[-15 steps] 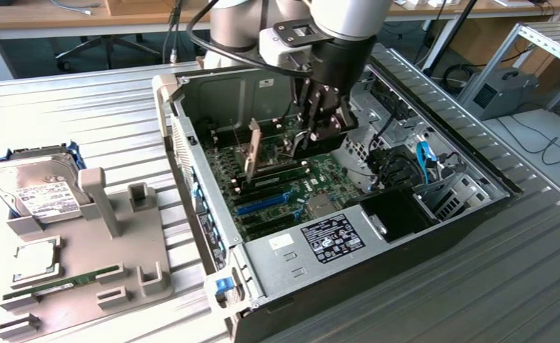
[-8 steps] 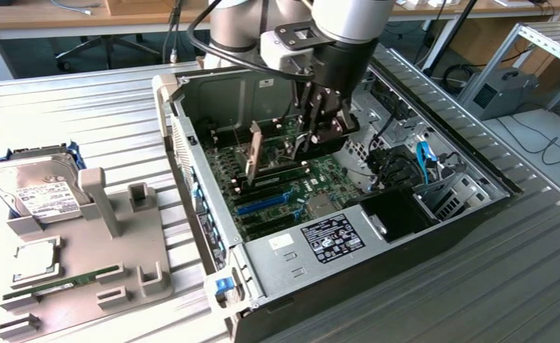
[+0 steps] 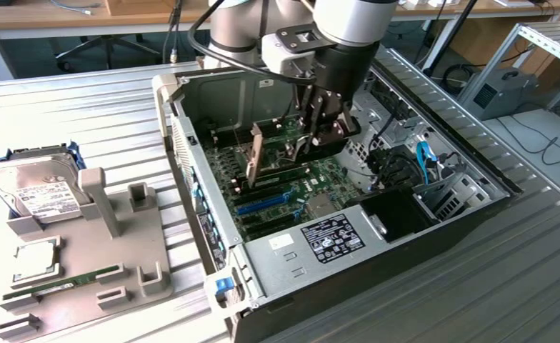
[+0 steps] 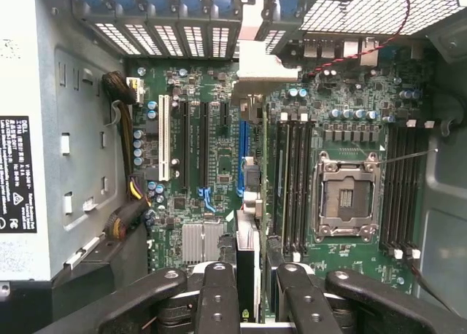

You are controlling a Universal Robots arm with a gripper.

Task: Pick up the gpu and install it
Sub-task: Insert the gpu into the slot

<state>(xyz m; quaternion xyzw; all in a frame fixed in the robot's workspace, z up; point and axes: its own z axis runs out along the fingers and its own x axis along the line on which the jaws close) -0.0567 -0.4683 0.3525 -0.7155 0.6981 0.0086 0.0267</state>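
We see an open computer case point(image 3: 433, 214) lying on its side on a ribbed metal desk point(image 3: 80, 114), with 1 robot arm reaching down into it from above. The gripper point(image 3: 311, 143) hangs over the green motherboard point(image 3: 299, 182), and its jaws are closed on the gpu point(image 3: 255, 161), which stands on edge, tilted slightly, just above the expansion slots. In the wrist view the gripper point(image 4: 248, 290) pinches the card's top edge between 2 black fingers point(image 4: 217, 297), and the gpu point(image 4: 248, 239) runs edge-on away from the camera, lined up over a blue slot point(image 4: 241, 155) between a white slot point(image 4: 163, 137) and the memory slots point(image 4: 292, 181). The empty processor socket point(image 4: 344, 195) lies beyond those. A power supply with a black label point(image 3: 328, 239) fills the near end of the case. At the exterior view's left, a grey holder tray point(image 3: 80, 286) carries a hard drive point(image 3: 37, 189), a processor chip point(image 3: 37, 261) and a green memory stick point(image 3: 61, 282).
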